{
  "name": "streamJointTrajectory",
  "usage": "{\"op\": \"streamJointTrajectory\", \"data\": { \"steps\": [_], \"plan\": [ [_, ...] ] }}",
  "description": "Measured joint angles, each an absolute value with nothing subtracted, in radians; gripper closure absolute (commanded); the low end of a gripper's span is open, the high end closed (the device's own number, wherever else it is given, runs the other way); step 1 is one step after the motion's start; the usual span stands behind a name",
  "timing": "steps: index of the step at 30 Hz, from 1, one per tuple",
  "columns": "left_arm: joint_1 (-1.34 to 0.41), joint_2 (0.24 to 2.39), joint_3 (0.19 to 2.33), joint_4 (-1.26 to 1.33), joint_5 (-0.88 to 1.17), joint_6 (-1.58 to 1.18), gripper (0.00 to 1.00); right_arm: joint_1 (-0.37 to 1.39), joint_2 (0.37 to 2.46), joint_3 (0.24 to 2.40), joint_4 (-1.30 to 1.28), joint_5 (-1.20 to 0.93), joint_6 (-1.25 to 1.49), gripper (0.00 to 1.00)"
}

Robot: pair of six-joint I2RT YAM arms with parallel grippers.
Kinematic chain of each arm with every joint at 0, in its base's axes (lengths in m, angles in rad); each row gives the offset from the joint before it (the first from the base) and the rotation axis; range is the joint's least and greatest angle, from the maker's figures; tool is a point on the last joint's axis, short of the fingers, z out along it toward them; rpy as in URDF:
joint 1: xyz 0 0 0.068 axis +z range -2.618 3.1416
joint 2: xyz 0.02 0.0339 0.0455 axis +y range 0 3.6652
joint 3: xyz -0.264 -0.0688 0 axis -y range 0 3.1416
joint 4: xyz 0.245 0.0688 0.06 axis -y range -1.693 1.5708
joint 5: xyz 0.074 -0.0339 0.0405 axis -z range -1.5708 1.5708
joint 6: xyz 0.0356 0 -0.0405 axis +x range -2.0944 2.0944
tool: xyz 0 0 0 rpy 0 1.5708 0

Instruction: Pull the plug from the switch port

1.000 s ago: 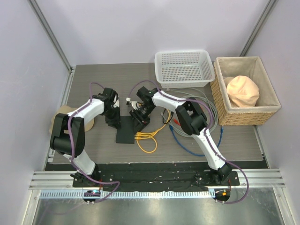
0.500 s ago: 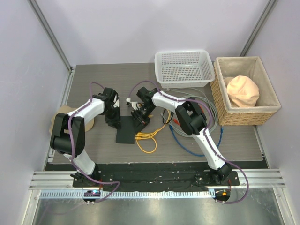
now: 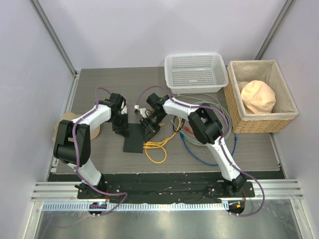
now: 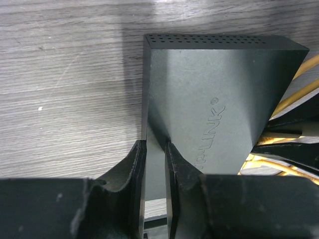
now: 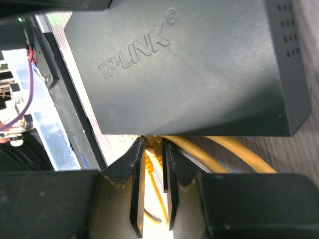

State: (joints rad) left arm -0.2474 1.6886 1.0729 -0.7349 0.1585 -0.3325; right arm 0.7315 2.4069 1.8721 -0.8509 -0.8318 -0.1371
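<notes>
The switch (image 3: 133, 140) is a flat matte-black box in the middle of the table, with yellow cables (image 3: 157, 148) running out of its right edge. My left gripper (image 3: 121, 126) is shut on the switch's thin left edge; in the left wrist view both fingers (image 4: 135, 164) press against the wall of the switch (image 4: 219, 94). My right gripper (image 3: 149, 126) is at the port side. In the right wrist view the right gripper (image 5: 152, 141) is shut on a yellow plug (image 5: 153, 150) just below the switch (image 5: 184, 64). The port itself is hidden.
A white mesh basket (image 3: 195, 72) stands at the back. A wicker basket (image 3: 232, 102) at the right holds a peach-coloured lump (image 3: 258, 97). Blue and grey cables (image 3: 198, 149) loop beside the right arm. A round tan object (image 3: 65, 124) lies by the left arm.
My right gripper's jaws have closed on the yellow plug at the switch's edge. The left gripper has kept its grip on the switch and has not moved.
</notes>
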Motion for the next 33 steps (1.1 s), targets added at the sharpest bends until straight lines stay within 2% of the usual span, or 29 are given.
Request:
{"op": "streamJointTrajectory", "data": {
  "steps": [16,27,29,30,32,33],
  "plan": [
    [-0.249,1.682,1.066,-0.725,0.17,-0.331,0.87,0.667,2.249,1.651,-0.891,-0.73,-0.25,0.98],
    [-0.249,1.666,1.048,-0.706,0.17,-0.329,0.87,0.379,2.167,1.611,-1.015,-0.523,-0.366,0.98],
    [-0.249,1.665,1.048,-0.706,0.169,-0.329,0.87,0.337,2.163,1.63,-1.019,-0.487,-0.366,0.91],
    [-0.249,1.665,1.047,-0.706,0.17,-0.329,0.86,0.324,2.152,1.633,-1.01,-0.472,-0.366,0.82],
    [-0.249,1.664,1.046,-0.704,0.169,-0.329,0.86,0.317,2.117,1.63,-0.987,-0.439,-0.366,0.73],
    [-0.249,1.663,1.046,-0.704,0.17,-0.329,0.86,0.318,2.094,1.623,-0.971,-0.435,-0.368,0.65]
  ]
}}
